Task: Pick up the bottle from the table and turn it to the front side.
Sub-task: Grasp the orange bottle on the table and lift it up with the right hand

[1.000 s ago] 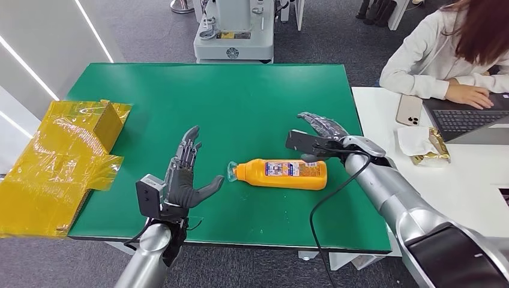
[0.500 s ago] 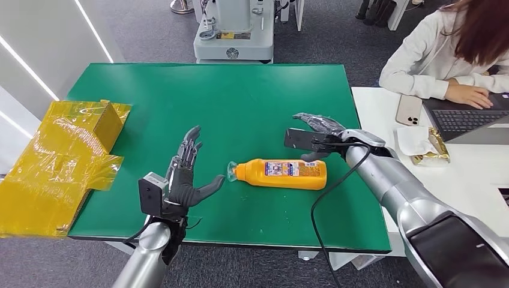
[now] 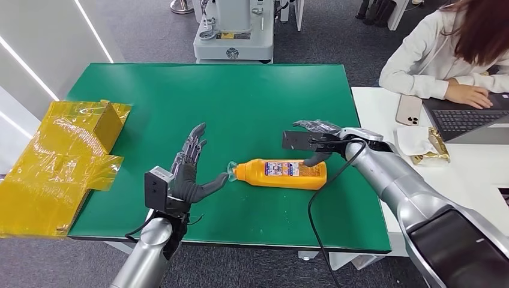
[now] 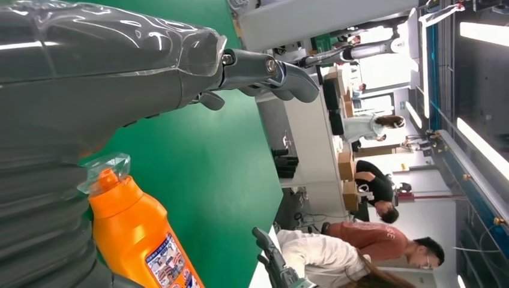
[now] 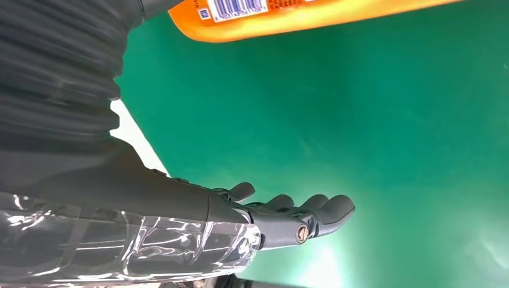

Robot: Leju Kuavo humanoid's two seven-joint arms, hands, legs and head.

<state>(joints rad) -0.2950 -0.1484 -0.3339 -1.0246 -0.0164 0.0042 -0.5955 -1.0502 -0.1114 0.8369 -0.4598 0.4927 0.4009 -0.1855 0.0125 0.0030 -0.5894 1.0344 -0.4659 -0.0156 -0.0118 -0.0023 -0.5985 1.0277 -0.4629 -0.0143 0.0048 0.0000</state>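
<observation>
While both hands [image 3: 191, 174] [image 3: 316, 133] spread empty fingers, the bottle's [image 3: 282, 173] barcode [image 5: 237, 7] faces the right wrist.

I see the orange bottle [image 3: 282, 173] lying on its side on the green table [image 3: 240, 102], cap toward my left hand [image 3: 187, 175]. That hand is open, fingers spread, thumb tip just beside the cap. My right hand [image 3: 318, 139] hovers at the bottle's base end, thumb reaching down to its upper edge. Yellow wrapped boxes [image 3: 60, 162] sit at the table's left edge.
</observation>
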